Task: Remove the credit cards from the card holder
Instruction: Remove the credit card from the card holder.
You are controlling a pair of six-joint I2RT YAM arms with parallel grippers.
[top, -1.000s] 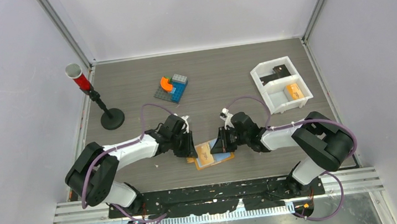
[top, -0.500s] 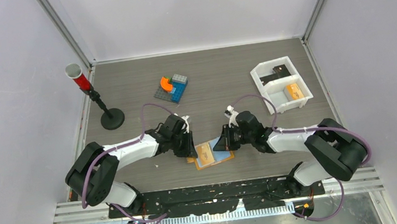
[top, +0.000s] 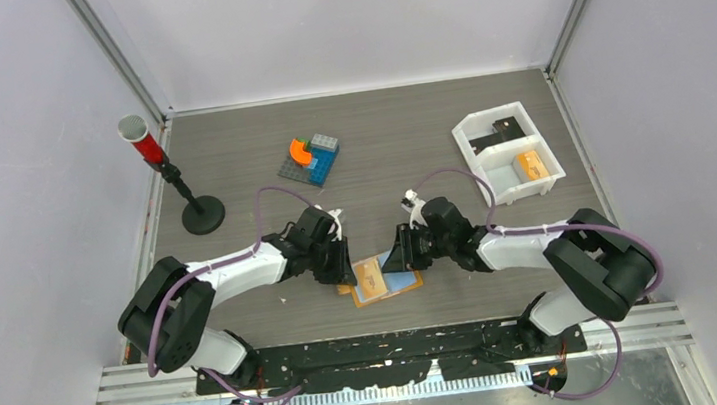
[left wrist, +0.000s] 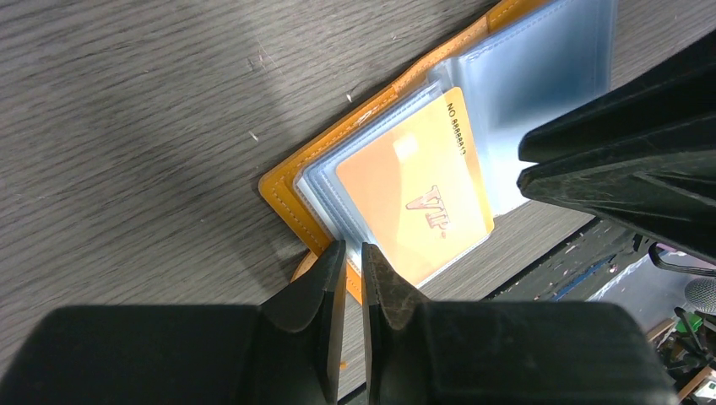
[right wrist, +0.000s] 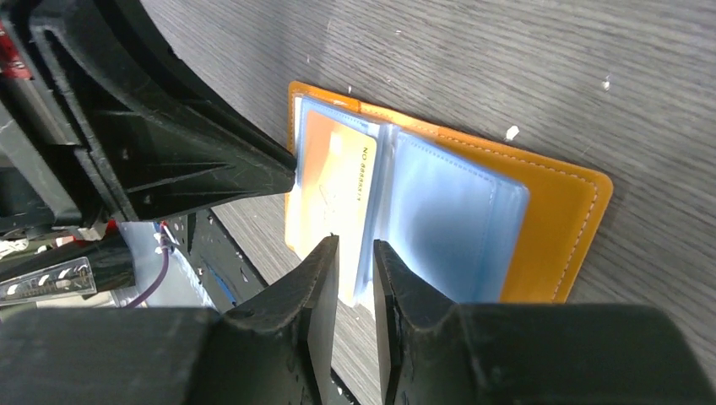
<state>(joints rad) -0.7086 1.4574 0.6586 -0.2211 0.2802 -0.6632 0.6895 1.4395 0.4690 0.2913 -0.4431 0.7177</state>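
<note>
Grey table (top: 430, 155) | open card holder (top: 380, 279) front-centre, orange credit card (left wrist: 414, 198) sleeved inside | left gripper (left wrist: 353, 251) nearly closed at holder's edge, grip unclear | right gripper (right wrist: 355, 245) slightly parted over card | next: pinch card, slide out

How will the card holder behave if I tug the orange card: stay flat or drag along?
The card holder looks thin and light, so it would likely slide on the tabletop. Its light-blue sleeves look floppy and may lift with the stiff-looking orange card.

Robotics lab cell: blank walls (top: 346, 23), aluminium frame posts (top: 115, 52).
</note>
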